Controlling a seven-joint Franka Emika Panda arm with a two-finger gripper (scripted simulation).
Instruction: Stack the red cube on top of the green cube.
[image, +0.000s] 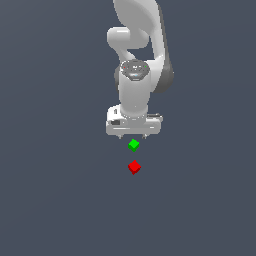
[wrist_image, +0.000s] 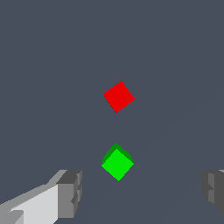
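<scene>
Centrally, the red cube (image: 134, 166) lay on the flat dark grey-blue floor (image: 50, 200), turned so that one corner pointed toward the exterior camera, and it stood free – nothing touched it. Just beyond it, nearer the arm's base in the exterior view, sat the green cube (image: 133, 145), of matching size and likewise turned corner-on; a clear strip of floor separated the two, so the cubes were near each other but apart, neither resting on the other. In the wrist view the same pair appeared in line, the red cube (wrist_image: 118, 96) farther from the fingers and the green cube (wrist_image: 117, 164) closer, lying roughly midway between the two grey fingertips (wrist_image: 70, 192). The gripper (image: 133, 135) hung above the floor over the green cube's far side, its white hand pointing straight down, its jaws spread wide and holding nothing – in the wrist view the finger pads stood at opposite edges of the picture with bare floor and the green cube between them. How high the fingertips stood above the green cube could not be told. Above the hand rose the white Panda arm (image: 135, 85), its wrist joint and upper links stacked almost vertically in the exterior view and running out of the picture at the top.
</scene>
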